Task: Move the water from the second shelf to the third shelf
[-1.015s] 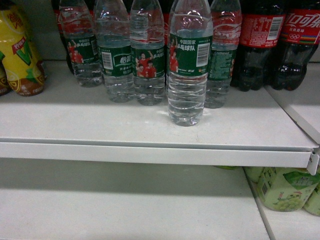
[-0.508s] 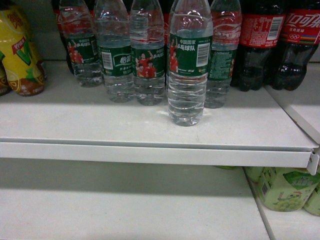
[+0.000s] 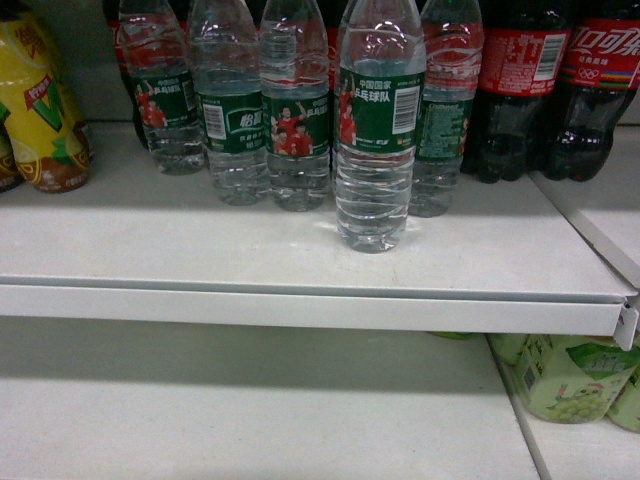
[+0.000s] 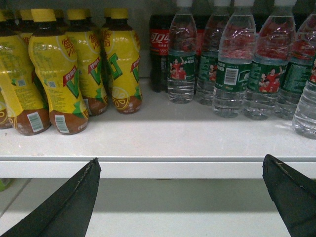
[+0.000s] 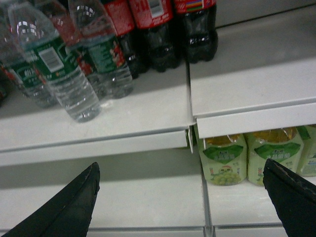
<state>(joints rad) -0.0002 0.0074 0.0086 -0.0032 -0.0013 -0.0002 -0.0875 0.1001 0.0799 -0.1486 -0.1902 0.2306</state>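
The water bottle that stands out front is sitting upright on the upper white shelf, a little ahead of the row of matching green-labelled water bottles behind it, and it is showing its barcode and white Chinese text to the head camera. In the right wrist view the same bottle is appearing at the upper left, tilted only by the camera's angle, with nothing touching it. Dark cola bottles with red labels are standing just to the right of the water row, and yellow lemon-tea bottles are crowding the left end of the same shelf. Below, the lower shelf is lying mostly bare in front, with pale green drink bottles standing on its right part.

Neither arm is showing in the head view. The left gripper is hanging in front of the shelf edge with its fingers spread wide and nothing between them; the right gripper is likewise standing wide apart and holding nothing, facing the lower shelf.

The task is looking to be at its very start: the approach to the bottle is not yet made. The next move is probably calling for the right arm to rise and reach in around the front bottle's ribbed body below the label, closing gently so the thin plastic is not crushed, and keeping clear of the neighbours behind.
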